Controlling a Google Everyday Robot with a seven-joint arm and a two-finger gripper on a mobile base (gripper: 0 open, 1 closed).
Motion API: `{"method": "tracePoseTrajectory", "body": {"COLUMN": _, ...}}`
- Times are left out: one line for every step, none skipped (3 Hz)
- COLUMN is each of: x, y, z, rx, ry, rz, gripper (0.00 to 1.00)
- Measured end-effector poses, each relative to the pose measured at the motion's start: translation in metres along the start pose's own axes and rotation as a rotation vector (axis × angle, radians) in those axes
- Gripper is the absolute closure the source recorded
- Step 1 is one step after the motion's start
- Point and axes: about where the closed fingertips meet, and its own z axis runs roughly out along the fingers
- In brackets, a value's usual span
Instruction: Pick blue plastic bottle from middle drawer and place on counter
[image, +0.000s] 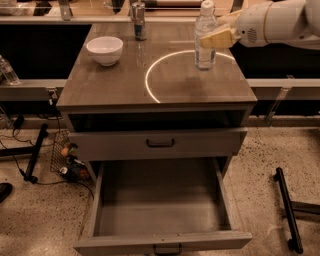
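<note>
The arm (280, 22) comes in from the right and is cut off by the frame edge. Its gripper (212, 36) is at the far right of the counter (190, 87), clamped on the bottle (204, 47). One cream finger (218, 38) crosses the bottle's right side, and the other is mostly hidden behind it.

The bottle stands upright with its long axis vertical and its white cap on top. Its base is on the counter, just inside the far part of the white arc (148, 75). Whether its full weight rests there is hard to make out.

The bowl (104, 50) sits far left, and the can (139, 21) stands at the far edge. Both are well apart from the bottle. The near half of the counter is bare out to its front and right edges.

Below, the top drawer (160, 142) is closed. The middle drawer (95, 207) is pulled out towards the viewer, with its inside bare and its handle (167, 249) cut off by the bottom edge.
</note>
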Motion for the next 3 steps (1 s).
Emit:
{"method": "tracePoseTrajectory", "body": {"x": 0.017, "y": -0.016, "z": 0.026, "rx": 0.017, "ry": 0.032, "rz": 0.064, "gripper": 1.0}}
{"method": "tracePoseTrajectory", "body": {"x": 0.026, "y": -0.019, "z": 0.042, "rx": -0.007, "ry": 0.073, "rz": 0.104, "gripper": 1.0}}
{"method": "tracePoseTrajectory", "body": {"x": 0.039, "y": -0.019, "z": 0.053, "rx": -0.053, "ry": 0.094, "rz": 0.202, "gripper": 0.75}}
